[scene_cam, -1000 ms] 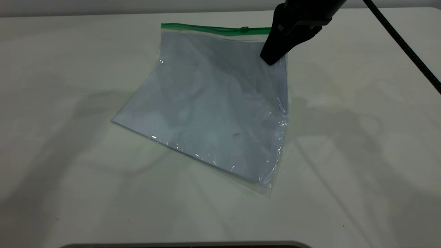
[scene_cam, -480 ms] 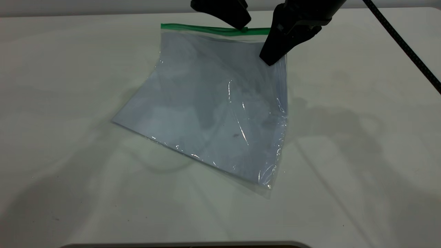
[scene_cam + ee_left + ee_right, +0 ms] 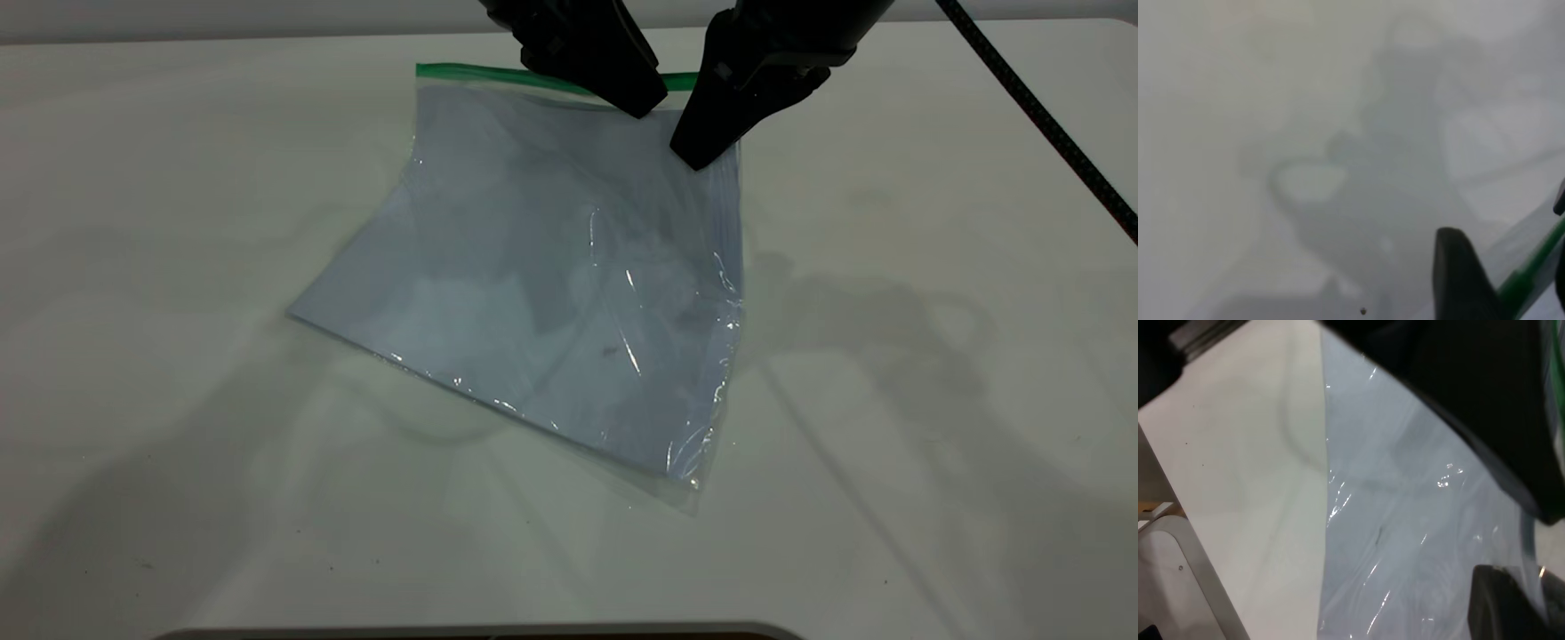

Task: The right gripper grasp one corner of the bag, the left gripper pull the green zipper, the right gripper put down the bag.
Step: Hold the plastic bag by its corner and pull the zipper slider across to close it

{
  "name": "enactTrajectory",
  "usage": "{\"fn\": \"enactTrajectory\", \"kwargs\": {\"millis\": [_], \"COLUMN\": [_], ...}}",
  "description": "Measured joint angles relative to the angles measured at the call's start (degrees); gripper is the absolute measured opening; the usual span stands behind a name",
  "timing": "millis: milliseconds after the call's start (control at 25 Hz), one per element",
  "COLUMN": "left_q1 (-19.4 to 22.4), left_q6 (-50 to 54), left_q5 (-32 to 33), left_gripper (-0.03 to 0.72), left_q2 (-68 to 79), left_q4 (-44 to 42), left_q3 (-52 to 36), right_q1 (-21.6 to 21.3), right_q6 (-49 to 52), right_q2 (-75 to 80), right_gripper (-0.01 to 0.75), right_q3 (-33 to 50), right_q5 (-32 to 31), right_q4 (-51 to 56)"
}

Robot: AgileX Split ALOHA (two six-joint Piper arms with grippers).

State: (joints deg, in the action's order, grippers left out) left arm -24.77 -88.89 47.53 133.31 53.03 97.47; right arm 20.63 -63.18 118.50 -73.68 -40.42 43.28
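Note:
The clear bluish bag (image 3: pixel 533 267) hangs tilted, its lower edge resting on the white table (image 3: pixel 178 222). The green zipper (image 3: pixel 480 74) runs along its top edge. My right gripper (image 3: pixel 696 156) is shut on the bag's top right corner, which its fingers hide. My left gripper (image 3: pixel 642 105) has its tip on the strip where the slider tab was, covering it. In the left wrist view the left gripper (image 3: pixel 1511 287) is open, with the green zipper (image 3: pixel 1531 267) passing between its fingers (image 3: pixel 1458 280). The right wrist view shows the bag (image 3: pixel 1405 520) running into the right gripper (image 3: pixel 1531 600).
A black braided cable (image 3: pixel 1040 116) runs down across the table's far right. A dark rounded edge (image 3: pixel 480 633) lies along the front of the table. The two claws stand close together above the bag's top edge.
My left gripper came in from above and lowered onto the green zipper at the slider tab. The bag's film rippled slightly. The right gripper held still.

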Motion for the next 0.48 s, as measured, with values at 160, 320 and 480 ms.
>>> {"fn": "enactTrajectory", "kwargs": {"millis": [160, 320, 480], "left_q1": [0.00, 0.00, 0.00], "left_q6": [0.00, 0.19, 0.07], "left_q5": [-0.33, -0.40, -1.02], "left_gripper": [0.236, 0.156, 0.102], "left_q2": [0.00, 0.00, 0.00], "left_q4": [0.11, 0.11, 0.18], "left_q3": [0.00, 0.00, 0.00], "right_q1": [0.00, -0.05, -0.10], "right_q6": [0.00, 0.00, 0.00], "right_q2": [0.00, 0.00, -0.66], "right_gripper": [0.034, 0.034, 0.034], "right_q3": [0.00, 0.00, 0.00], "right_q5": [0.04, 0.17, 0.57], "right_q4": [0.00, -0.10, -0.57]}}
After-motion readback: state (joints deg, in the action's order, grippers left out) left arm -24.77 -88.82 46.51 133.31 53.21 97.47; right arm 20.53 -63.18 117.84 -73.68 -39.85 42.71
